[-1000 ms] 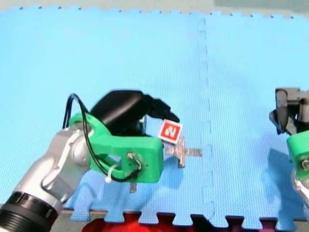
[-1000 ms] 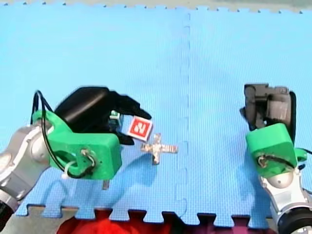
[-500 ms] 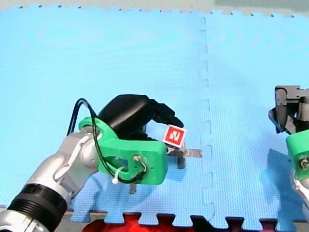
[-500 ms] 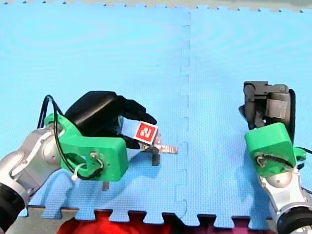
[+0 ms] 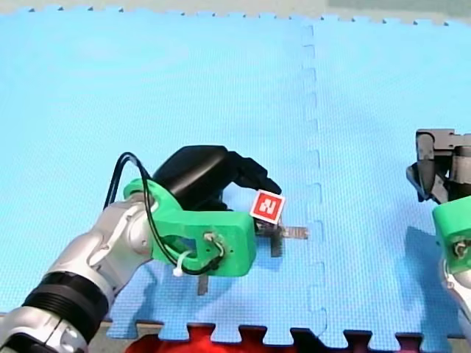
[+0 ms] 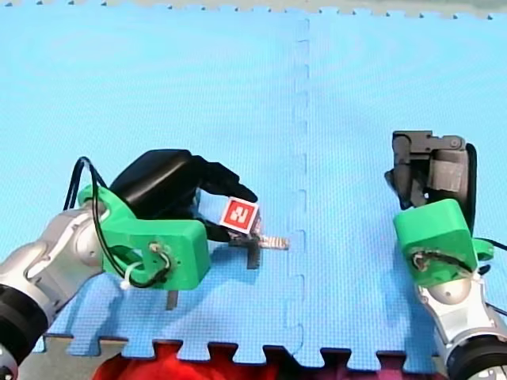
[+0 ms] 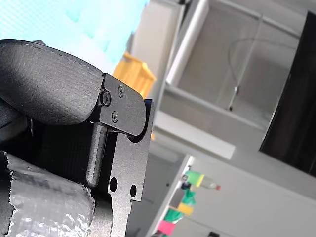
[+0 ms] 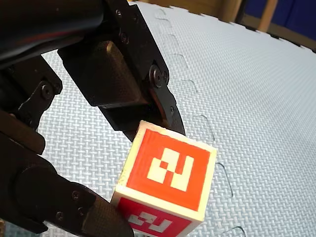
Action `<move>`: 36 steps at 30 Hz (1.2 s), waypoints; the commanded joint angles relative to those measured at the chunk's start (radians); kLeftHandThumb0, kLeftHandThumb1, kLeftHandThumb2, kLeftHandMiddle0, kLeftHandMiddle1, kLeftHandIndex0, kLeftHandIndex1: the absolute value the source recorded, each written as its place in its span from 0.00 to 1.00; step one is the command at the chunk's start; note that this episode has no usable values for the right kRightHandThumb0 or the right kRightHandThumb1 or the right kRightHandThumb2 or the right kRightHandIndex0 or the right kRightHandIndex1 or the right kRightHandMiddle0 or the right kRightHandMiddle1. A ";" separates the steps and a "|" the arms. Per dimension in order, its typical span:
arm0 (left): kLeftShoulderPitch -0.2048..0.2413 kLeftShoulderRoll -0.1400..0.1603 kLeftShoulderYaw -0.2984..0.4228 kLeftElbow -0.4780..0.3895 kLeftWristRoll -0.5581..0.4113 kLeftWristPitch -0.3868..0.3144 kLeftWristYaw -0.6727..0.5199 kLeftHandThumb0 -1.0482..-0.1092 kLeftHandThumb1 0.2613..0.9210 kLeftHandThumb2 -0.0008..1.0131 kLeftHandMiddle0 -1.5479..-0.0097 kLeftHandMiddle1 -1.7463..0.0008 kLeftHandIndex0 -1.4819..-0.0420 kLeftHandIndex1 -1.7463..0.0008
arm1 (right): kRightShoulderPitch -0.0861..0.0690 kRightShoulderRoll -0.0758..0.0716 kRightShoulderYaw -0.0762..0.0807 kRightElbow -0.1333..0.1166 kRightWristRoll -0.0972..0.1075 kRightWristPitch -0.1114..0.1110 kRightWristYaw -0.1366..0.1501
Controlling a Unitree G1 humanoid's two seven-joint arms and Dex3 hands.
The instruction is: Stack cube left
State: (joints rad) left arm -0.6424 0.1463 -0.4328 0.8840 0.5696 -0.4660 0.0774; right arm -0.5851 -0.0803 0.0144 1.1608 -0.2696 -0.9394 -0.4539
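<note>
A red cube (image 5: 267, 207) with a white marker on each visible face is pinched in my left hand (image 5: 254, 193), near the front middle of the blue foam mat (image 5: 221, 95). The cube hangs tilted just over a grey tape cross (image 5: 288, 234) stuck on the mat. In the second wrist view the black fingers (image 8: 123, 84) press the cube (image 8: 168, 177) from two sides, with the mat behind it. My right hand (image 6: 428, 170) is at the right side of the mat, holding nothing.
The mat is made of interlocking tiles with a seam (image 5: 313, 147) running front to back just right of the cube. The mat's toothed front edge (image 5: 243, 334) lies close below my arms, with something red (image 5: 221, 346) beyond it.
My left hand has carried the cube a little to the right, from beside the tape cross to over its left arm. The right hand has stayed where it was.
</note>
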 commanded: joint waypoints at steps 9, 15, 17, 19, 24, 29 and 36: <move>-0.042 -0.032 -0.008 0.131 -0.002 -0.051 0.047 0.65 0.73 0.00 0.39 0.00 0.10 0.99 | -0.006 0.001 0.003 0.001 -0.006 0.008 -0.024; -0.052 -0.040 -0.013 0.158 0.002 -0.058 0.055 0.64 0.73 0.00 0.39 0.00 0.11 0.99 | -0.008 0.002 0.006 -0.002 -0.010 0.013 -0.035; -0.054 -0.046 -0.016 0.165 0.004 -0.057 0.059 0.64 0.73 0.00 0.39 0.00 0.11 0.99 | -0.008 0.002 0.006 -0.003 -0.010 0.017 -0.038; -0.057 -0.050 -0.018 0.171 0.005 -0.057 0.062 0.64 0.74 0.00 0.39 0.00 0.11 0.99 | -0.008 0.002 0.007 -0.003 -0.011 0.020 -0.041; -0.059 -0.059 -0.019 0.177 0.001 -0.056 0.059 0.64 0.74 0.00 0.39 0.00 0.11 0.99 | -0.008 0.003 0.007 -0.005 -0.009 0.023 -0.042; -0.058 -0.061 -0.014 0.170 -0.009 -0.049 0.042 0.63 0.74 0.00 0.39 0.00 0.12 0.99 | -0.008 0.003 0.008 -0.014 -0.011 0.024 -0.047; -0.065 -0.063 -0.015 0.165 -0.017 -0.040 0.016 0.63 0.74 0.00 0.39 0.00 0.12 1.00 | -0.010 0.000 0.008 -0.027 -0.011 0.035 -0.050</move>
State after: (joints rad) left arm -0.7062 0.0779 -0.4480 1.0443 0.5562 -0.5146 0.1020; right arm -0.5940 -0.0758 0.0239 1.1379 -0.2815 -0.9078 -0.5021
